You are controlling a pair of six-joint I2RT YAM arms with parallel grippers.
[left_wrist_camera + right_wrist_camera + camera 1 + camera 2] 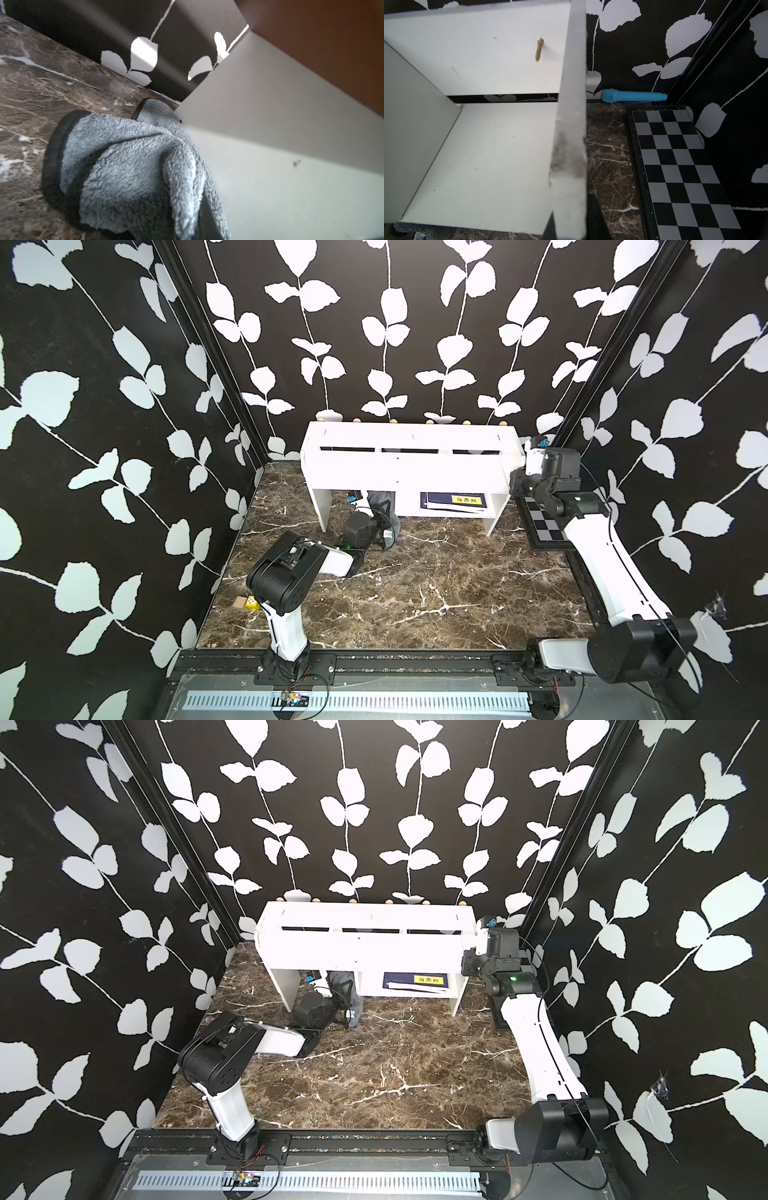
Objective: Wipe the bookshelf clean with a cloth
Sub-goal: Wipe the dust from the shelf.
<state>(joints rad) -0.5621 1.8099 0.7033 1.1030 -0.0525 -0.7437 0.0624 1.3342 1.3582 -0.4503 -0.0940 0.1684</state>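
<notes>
Just past the right end of the bookshelf (407, 472), a checkered board (675, 166) and a blue toy microphone (633, 97) crowd the worktop (415, 580), and a dark blue book (453, 499) lies in its lower right bay. My right claw (524, 460) is clamped on that end panel, whose front edge carries a grey smudge. My left claw (365, 504) is closed on the cloth (128, 166), fluffy grey with dark edging, which sits under the shelf's middle opening and partly rests on the marble.
</notes>
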